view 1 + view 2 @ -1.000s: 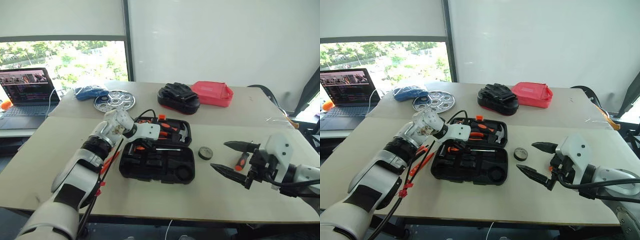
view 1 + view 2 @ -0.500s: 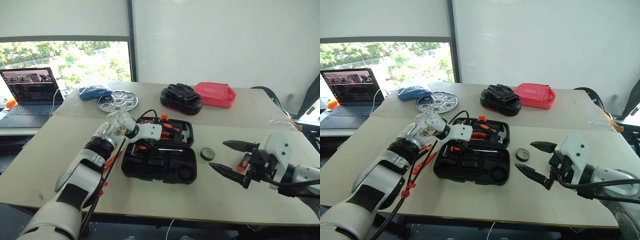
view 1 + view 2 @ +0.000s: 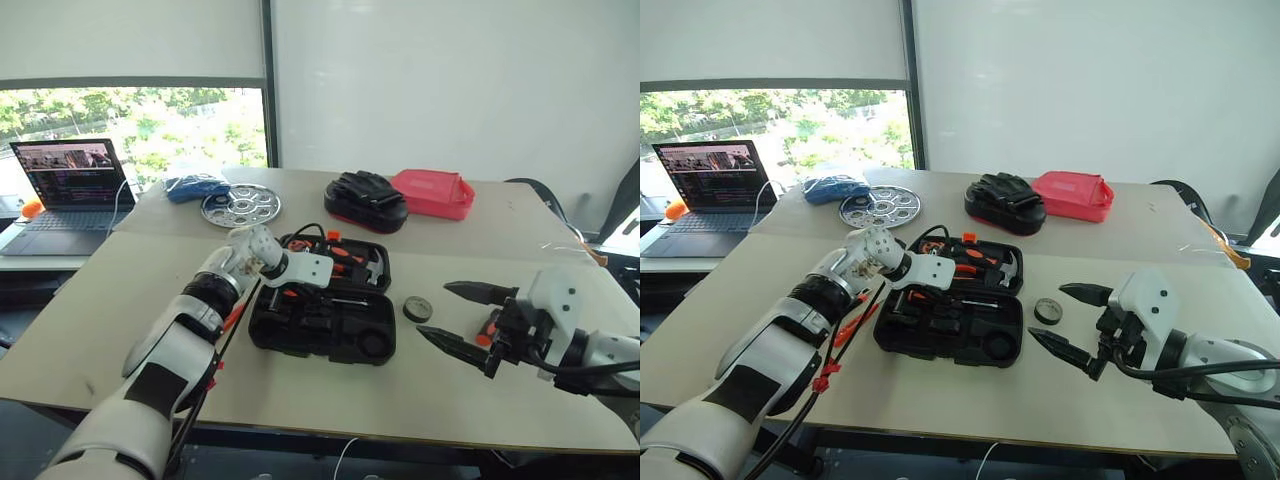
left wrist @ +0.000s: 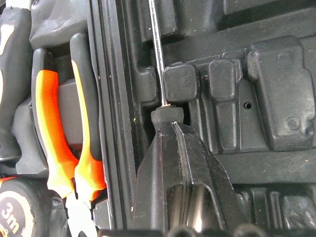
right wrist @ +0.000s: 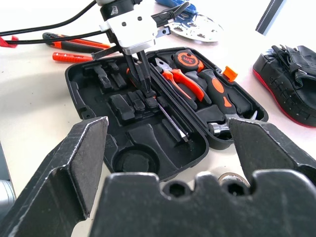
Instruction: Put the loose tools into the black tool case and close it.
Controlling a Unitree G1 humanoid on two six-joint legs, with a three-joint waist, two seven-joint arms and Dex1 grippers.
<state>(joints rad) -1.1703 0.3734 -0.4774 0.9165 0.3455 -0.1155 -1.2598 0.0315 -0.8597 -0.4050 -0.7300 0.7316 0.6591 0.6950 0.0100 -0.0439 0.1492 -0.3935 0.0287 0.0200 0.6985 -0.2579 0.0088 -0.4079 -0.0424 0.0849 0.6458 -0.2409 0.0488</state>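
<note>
Your left gripper [image 5: 143, 81] is down inside the open black tool case [image 3: 322, 312], its fingers pinched together on the black handle end of a screwdriver [image 5: 168, 116] whose thin shaft lies along the moulded slots beside the hinge. Your right gripper [image 3: 458, 315] hangs with its jaws spread wide and nothing between them, off to the right of the case, with the small black tape roll [image 3: 417, 309] on the table [image 3: 90, 300] between it and the case. Another orange-and-black screwdriver [image 3: 489, 325] lies behind that gripper, and orange-handled tools [image 5: 74, 52] rest on the table by the case's left side.
</note>
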